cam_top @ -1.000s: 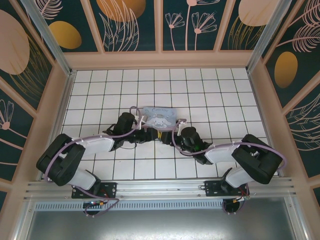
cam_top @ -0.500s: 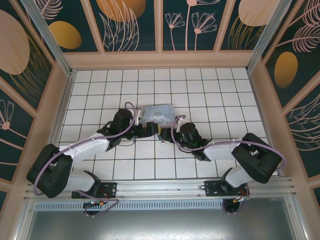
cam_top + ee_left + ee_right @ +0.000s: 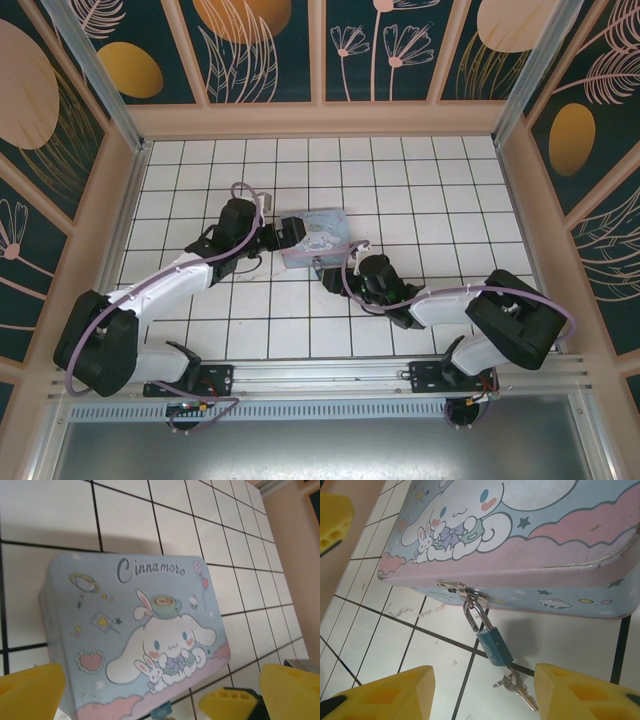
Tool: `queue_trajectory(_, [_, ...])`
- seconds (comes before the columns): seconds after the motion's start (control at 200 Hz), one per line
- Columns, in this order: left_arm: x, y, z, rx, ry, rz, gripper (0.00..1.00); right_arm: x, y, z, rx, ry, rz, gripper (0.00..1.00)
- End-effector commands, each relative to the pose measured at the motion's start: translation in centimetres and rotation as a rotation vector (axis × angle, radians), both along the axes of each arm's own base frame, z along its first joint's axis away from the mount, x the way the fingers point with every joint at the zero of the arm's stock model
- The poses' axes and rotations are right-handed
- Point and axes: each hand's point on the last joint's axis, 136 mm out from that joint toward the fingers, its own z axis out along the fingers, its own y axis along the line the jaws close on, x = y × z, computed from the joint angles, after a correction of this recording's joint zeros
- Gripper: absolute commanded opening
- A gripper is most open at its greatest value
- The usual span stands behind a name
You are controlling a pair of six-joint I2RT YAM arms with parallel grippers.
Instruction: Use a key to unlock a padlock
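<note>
"Which way does the padlock lie?"

"Shackle hooked in the tin's hasp, blue body slanting away across the tile toward my right gripper, with the key just beside its bottom end."

"Your jaws?"

"Both open and empty. My left gripper faces the tin's lid."

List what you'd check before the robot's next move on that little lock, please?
1. Small dark-blue padlock hangs on the silvery latch of the pastel-blue cartoon tin, shackle open: ok.
2. Tiny silvery key in plain sight just below the padlock: ok.
3. Key seated in the keyhole: cannot tell.
4. Right hand open, yellow fingers either side of padlock and key: ok.
5. Tin steadied: not ok; left hand open by it, gripping nothing.
</note>
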Motion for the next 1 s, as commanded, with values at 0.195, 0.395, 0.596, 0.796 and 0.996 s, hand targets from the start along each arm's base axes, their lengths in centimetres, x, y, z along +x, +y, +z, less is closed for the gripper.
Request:
queue_trajectory(0.195, [3.0,1.9,-1.1,0.108,-0.014,0.073,0.98,0.5,-0.2,-0.7,-0.044,-0.013,-0.018,0.54])
queue_trajectory(0.395, [3.9,2.2,-1.8,0.124,-0.005,0.080,0.99,0.5,-0.4,-1.0,-0.061,-0.006,-0.020,0.54])
queue_trajectory(0.596, [3.9,1.8,-2.7,0.112,0.019,0.062,0.99,0.5,-0.8,-1.5,-0.075,0.001,-0.021,0.53])
queue_trajectory(0.796, [3.9,1.5,-3.0,0.101,0.026,0.053,0.99,0.5,-0.1,-1.9,-0.065,0.013,0.007,0.51])
queue_trajectory(0.996, [4.1,1.3,-3.2,0.098,0.032,0.049,0.98,1.0,1.2,-2.1,-0.060,0.014,0.039,0.50])
